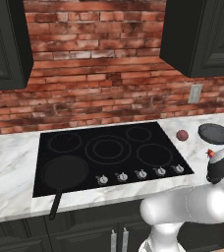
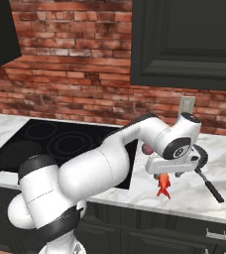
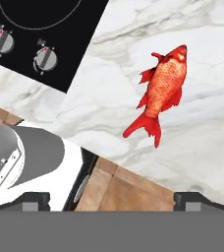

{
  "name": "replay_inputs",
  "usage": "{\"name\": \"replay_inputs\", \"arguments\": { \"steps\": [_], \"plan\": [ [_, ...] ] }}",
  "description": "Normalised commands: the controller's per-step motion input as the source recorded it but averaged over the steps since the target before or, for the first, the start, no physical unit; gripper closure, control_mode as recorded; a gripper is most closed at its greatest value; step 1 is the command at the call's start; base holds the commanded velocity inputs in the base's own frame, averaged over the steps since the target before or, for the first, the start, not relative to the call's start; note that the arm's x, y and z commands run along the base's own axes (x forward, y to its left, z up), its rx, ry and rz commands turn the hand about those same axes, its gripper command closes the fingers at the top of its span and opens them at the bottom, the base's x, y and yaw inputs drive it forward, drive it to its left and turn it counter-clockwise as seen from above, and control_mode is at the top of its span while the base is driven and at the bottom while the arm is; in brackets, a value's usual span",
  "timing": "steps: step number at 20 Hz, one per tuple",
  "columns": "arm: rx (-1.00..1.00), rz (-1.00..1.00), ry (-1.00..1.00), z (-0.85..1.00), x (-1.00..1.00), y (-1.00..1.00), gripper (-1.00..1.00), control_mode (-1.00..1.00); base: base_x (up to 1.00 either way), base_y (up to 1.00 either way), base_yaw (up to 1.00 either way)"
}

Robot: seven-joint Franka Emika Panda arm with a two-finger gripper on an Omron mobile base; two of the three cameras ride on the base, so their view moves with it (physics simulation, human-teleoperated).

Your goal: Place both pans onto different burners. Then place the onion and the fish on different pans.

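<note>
The orange-red fish lies flat on the marble counter to the right of the cooktop, also seen as fish. My gripper hovers above it, open and empty, with the fish ahead of its two fingertips and not between them. The larger black pan rests on the front-left burner, handle over the counter's front edge. The smaller pan sits on the counter at the far right, beside the dark red onion. Free burners ring the cooktop's middle and right.
A row of silver knobs lines the cooktop's front edge; two knobs are near the hand. A brick wall with an outlet and dark cabinets stand behind. The counter extends left of the cooktop.
</note>
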Motion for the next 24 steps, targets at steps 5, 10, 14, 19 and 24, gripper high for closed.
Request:
{"name": "replay_inputs", "arguments": {
  "steps": [5,10,14,19,24],
  "plan": [
    [0.00,0.00,-0.03,-0.22,0.34,-0.31,-1.00,-1.00,0.00,0.00,0.00],
    [0.00,0.00,-0.09,-0.10,0.34,-0.31,-1.00,-1.00,0.00,0.00,0.00],
    [0.00,0.00,-0.03,-0.09,0.11,-0.52,-1.00,-1.00,0.00,0.00,0.00],
    [-0.01,-0.04,0.00,-0.01,0.05,-0.44,-1.00,-1.00,0.00,0.00,0.00],
    [-0.03,-0.09,0.00,-0.01,0.23,-0.29,-1.00,-1.00,0.00,0.00,0.00]
  ]
}}
